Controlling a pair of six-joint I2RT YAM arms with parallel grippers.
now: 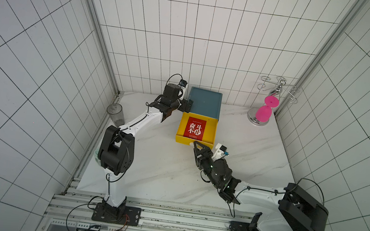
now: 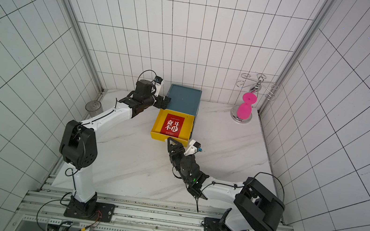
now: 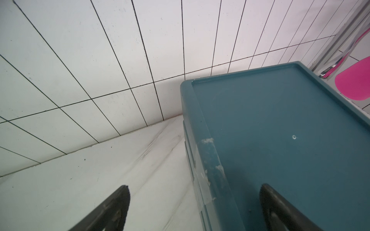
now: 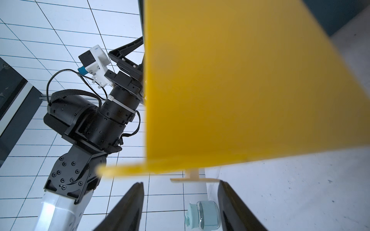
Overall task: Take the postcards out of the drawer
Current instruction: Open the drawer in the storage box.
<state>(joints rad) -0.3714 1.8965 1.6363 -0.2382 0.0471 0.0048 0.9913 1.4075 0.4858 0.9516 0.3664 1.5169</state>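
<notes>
A yellow drawer (image 1: 193,142) (image 2: 159,136) stands pulled out of a teal cabinet (image 1: 204,101) (image 2: 183,98) at the back of the marble table. A red postcard (image 1: 194,128) (image 2: 174,125) with white characters lies flat inside it; any cards beneath it are hidden. My right gripper (image 1: 197,144) (image 2: 170,140) (image 4: 181,183) is open at the drawer's front wall (image 4: 240,80). The pale handle (image 4: 193,177) sits just beyond its tips, untouched. My left gripper (image 1: 186,104) (image 2: 165,101) (image 3: 194,187) is open wide and straddles the left top edge of the cabinet (image 3: 280,140).
A grey tumbler (image 1: 115,112) (image 2: 93,108) stands by the left wall. A pink goblet (image 1: 264,113) (image 2: 244,111) hangs upside down on a chrome rack (image 1: 279,85) at the back right. A small jar with a pale green lid (image 4: 202,215) lies near the left arm's base.
</notes>
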